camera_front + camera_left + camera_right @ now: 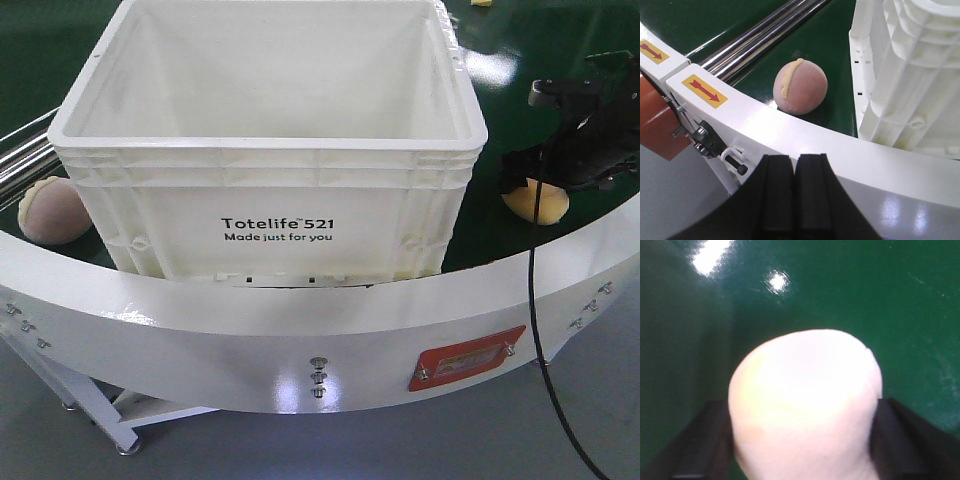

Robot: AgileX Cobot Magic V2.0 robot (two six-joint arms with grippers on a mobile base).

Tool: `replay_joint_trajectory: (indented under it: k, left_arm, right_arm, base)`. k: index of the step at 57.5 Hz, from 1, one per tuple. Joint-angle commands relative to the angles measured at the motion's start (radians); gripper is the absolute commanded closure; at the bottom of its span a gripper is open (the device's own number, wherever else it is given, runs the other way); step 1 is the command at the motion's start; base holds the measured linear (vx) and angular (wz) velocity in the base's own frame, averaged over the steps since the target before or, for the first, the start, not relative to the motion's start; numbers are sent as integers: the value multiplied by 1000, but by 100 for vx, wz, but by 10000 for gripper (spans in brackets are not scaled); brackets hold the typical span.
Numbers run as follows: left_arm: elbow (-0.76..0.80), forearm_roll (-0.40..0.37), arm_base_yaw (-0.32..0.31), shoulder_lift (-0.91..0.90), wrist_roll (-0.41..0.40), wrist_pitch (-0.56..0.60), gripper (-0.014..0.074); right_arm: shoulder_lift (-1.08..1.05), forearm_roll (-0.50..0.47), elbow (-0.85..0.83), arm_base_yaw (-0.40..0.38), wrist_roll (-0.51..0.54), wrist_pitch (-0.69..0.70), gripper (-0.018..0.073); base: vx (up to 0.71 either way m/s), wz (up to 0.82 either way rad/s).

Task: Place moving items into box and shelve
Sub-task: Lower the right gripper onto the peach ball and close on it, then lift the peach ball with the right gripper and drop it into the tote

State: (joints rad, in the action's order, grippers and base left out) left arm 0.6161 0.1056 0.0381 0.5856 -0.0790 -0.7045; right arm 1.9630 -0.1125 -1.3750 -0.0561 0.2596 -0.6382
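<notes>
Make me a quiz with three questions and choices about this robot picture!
1. Where is the pink bun? A. on the green belt beside the crate B. inside the crate C. on the floor
2. What colour is the crate? A. blue B. red C. white
3. The jaws of the left gripper are: A. wide open B. shut together, empty C. squeezing a bun
Answers: 1 A, it sits on the belt by the crate's wall; 2 C, its walls are white; 3 B, the jaws touch with nothing between.
</notes>
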Motion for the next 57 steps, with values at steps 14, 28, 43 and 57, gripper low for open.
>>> replay_joint_trajectory:
  k: [14,28,43,57]
  left_arm:
    - [33,2,-4,5,-3,63,610]
    - [33,2,-4,5,-3,63,610]
    - [33,2,-4,5,-3,63,610]
    - [33,2,-4,5,-3,63,610]
  right_arm:
    - [-96,-16,-32,-2,26,20,280]
    - [-305,-33,-31,14,112,100,279]
    - [-485,-35,-31,152,125,220,279]
    - [-485,-45,-31,368,125,350,279]
  base:
    - [0,0]
    - [0,0]
    - [0,0]
    - [0,0]
